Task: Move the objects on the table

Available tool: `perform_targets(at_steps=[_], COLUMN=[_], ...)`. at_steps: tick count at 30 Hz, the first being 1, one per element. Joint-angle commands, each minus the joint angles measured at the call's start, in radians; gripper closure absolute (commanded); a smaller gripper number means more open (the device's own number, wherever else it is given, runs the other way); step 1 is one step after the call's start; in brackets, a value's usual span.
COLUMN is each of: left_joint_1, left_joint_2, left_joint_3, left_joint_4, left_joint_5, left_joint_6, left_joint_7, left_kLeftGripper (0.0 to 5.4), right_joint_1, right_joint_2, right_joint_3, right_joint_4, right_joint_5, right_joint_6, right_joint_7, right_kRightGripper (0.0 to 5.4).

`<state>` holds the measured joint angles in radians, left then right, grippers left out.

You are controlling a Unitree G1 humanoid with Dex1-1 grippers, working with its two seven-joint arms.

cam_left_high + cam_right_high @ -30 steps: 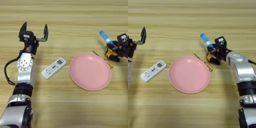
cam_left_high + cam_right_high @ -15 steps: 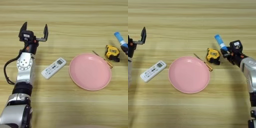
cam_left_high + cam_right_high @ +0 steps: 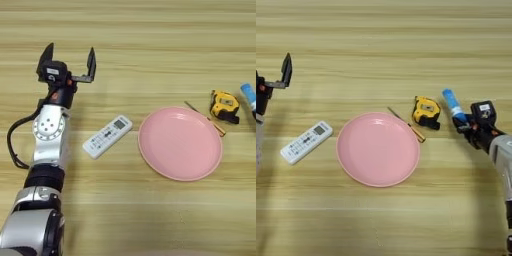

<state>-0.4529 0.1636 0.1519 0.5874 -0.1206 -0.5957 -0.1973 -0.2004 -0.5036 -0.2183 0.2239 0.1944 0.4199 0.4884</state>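
Right now my right pincer (image 3: 465,122) is clamped on the blue tube (image 3: 454,105) near the table's right edge, its long axis tilting away toward the far edge (left pincer (image 3: 69,64) idles open, far left).

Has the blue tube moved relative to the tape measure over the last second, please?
Yes. The blue tube, held by the right gripper, now sits right of the tape measure; earlier it was above-left.

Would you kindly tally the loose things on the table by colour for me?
White: 1, the remote control
Pink: 1, the plate
Yellow and black: 1, the tape measure
Amber-handled: 1, the screwdriver
Blue: 1, the tube, held in the right pincer
Total: 5
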Motion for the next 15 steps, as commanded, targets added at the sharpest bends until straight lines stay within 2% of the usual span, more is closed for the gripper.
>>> perform_targets(at_steps=[1,15], left_joint_1=[-0.014,-0.015], left_joint_2=[0.004,0.007], left_joint_3=[-0.005,-0.003], left_joint_4=[0.014,0.02], left_joint_5=[0.012,0.009], left_joint_6=[-0.006,-0.009], left_joint_7=[0.001,-0.004], left_kLeftGripper=[0.0,0.0], right_joint_1=[0.023,0.029], right_joint_2=[0.018,0.042], right_joint_3=[0.005,0.012], right_joint_4=[0.013,0.031], right_joint_5=[0.006,0.007], right_joint_6=[-0.017,-0.023], right_joint_7=[-0.003,-0.009], right_kRightGripper=[3.97,3.97])
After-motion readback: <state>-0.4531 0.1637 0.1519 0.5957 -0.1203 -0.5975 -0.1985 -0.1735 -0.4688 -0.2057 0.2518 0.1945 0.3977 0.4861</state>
